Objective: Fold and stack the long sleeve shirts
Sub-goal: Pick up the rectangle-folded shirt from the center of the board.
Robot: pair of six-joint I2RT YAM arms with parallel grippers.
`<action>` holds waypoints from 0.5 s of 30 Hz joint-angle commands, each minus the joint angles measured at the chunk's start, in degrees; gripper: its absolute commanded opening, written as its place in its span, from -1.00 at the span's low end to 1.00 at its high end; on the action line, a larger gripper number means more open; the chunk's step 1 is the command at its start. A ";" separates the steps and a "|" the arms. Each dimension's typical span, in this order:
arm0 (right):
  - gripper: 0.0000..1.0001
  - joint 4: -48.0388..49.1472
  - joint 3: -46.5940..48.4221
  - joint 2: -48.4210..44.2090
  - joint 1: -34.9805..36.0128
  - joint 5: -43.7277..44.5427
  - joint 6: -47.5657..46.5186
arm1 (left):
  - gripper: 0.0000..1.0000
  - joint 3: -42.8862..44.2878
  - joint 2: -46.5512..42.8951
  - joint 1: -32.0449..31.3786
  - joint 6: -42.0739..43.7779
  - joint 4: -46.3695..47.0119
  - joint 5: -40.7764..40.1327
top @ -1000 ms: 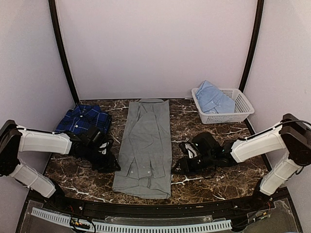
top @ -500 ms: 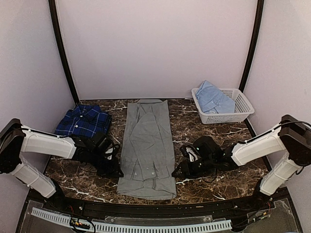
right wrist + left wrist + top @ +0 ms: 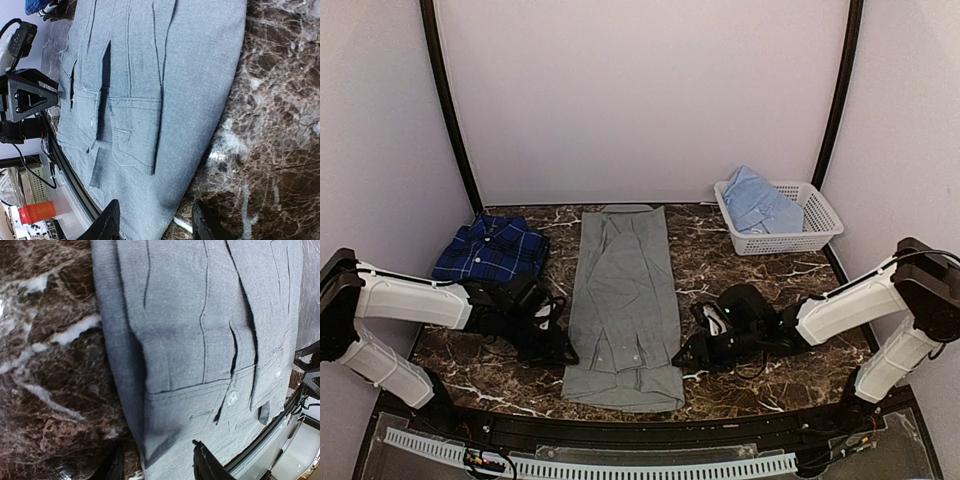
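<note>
The grey shirt (image 3: 623, 300) lies folded into a long strip down the middle of the table, collar at the far end. My left gripper (image 3: 558, 350) is open at its lower left edge. In the left wrist view that gripper (image 3: 157, 466) straddles the edge of the grey cloth (image 3: 200, 340). My right gripper (image 3: 688, 355) is open at the lower right edge. In the right wrist view it (image 3: 156, 225) straddles the cloth (image 3: 150, 75) the same way. The navy plaid shirt (image 3: 490, 250) lies folded at the left. The light blue shirt (image 3: 758, 203) sits in the basket.
A white lattice basket (image 3: 815, 228) stands at the back right of the dark marble table (image 3: 740, 270). Black frame rails run up both back corners. The table's front edge lies just below the grey shirt's hem.
Both grippers have moved in against the grey shirt's lower edges. The shirt's near end has shifted a little to the right.
</note>
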 commanded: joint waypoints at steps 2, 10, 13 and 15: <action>-0.10 4.46 -0.79 1.81 0.81 0.30 2.33 | -0.09 -1.57 2.63 0.34 1.86 0.99 1.33; -0.14 8.35 0.11 5.51 0.87 -1.12 3.81 | -0.31 -2.04 5.08 0.38 2.12 3.04 4.69; -0.16 9.30 0.60 6.80 0.87 -1.68 3.97 | -0.38 -2.19 5.36 0.38 2.03 3.49 5.51; -0.18 9.56 1.08 7.76 0.87 -2.01 3.93 | -0.44 -2.42 5.51 0.38 1.78 4.04 6.18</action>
